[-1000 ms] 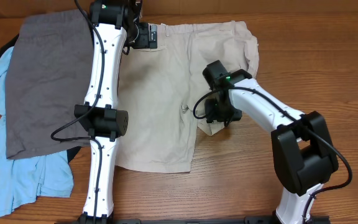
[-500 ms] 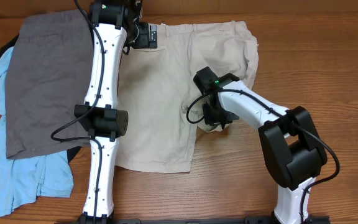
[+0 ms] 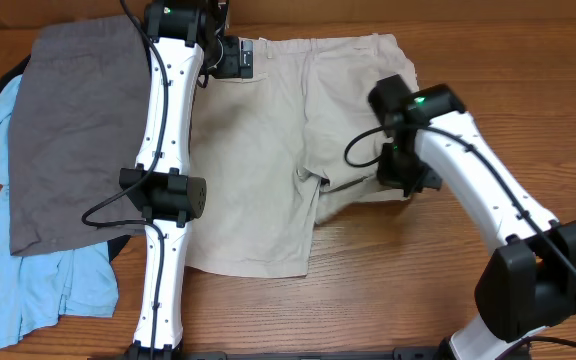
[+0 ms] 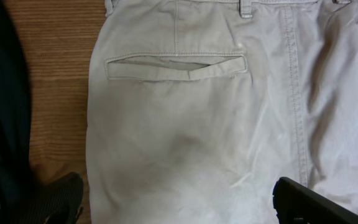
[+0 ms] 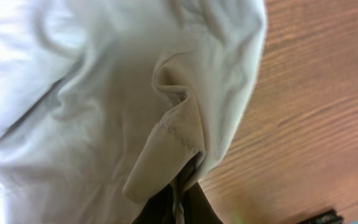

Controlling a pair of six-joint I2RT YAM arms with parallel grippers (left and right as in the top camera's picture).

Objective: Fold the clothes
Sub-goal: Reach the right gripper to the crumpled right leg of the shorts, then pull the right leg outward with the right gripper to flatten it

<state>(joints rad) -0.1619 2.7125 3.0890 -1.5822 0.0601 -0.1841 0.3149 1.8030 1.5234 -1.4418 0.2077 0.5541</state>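
Step in hand: I judge this to be the smoothing out of the khaki shorts [image 3: 268, 150] before any fold, with the right leg taken up by its edge and the lengthwise fold not yet made.
Where the shorts are: spread flat in the middle of the table [image 3: 508, 80], waistband at the far side and legs toward the near side. The right leg is bunched and rumpled at its hem [image 5: 166, 134].
Right fingers [image 5: 194, 208]: clenched on the hem of that right leg. The wrist view shows a doubled lip of cloth running down into the pinch, with bare wood just to the right.
Left fingers [image 4: 316, 202]: spread wide and holding nothing. They sit over the seat of the shorts just near of the back pocket [image 4: 176, 65] (whether they press the cloth I cannot tell).
Next move, as I see it: draw the pinched hem out to the right, keeping the cloth low so it lays flat, while the far left corner of the waistband stays anchored.
Risk: the pinch is thin and could slip.
Waiting pile: grey shorts [image 3: 73, 130] on a light blue shirt [image 3: 28, 290], at the left.
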